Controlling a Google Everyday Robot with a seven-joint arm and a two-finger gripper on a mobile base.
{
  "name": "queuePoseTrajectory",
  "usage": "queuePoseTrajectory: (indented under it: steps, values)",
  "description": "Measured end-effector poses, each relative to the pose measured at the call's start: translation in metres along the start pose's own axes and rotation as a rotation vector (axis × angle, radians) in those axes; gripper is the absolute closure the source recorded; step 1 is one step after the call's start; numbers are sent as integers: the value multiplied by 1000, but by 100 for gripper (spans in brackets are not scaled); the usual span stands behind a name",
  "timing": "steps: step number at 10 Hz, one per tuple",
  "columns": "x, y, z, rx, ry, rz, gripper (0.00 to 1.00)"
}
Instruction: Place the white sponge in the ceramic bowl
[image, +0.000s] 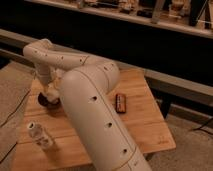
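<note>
The ceramic bowl (44, 101) is a small dark round shape at the left side of the wooden table (145, 125), partly covered by my arm. My gripper (51, 93) hangs at the end of the white arm (90, 100), directly over the bowl and well above its rim. The white sponge does not show on its own. A pale patch at the gripper's tip could be the sponge or part of the gripper, and I cannot tell which.
A dark brown rectangular bar (120, 103) lies on the table to the right of the arm. A clear plastic bottle (40, 135) stands upright near the table's front left. A dark counter runs behind the table.
</note>
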Motion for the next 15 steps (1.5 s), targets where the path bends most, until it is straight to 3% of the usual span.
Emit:
queuePoseTrajectory:
  steps: [3, 12, 14, 15]
  values:
    - [3, 0, -8, -2, -5, 5, 22]
    - [8, -3, -9, -32, -37, 7, 20]
    - [9, -6, -16, -25, -39, 15, 20]
    - [14, -10, -19, -11, -21, 31, 20]
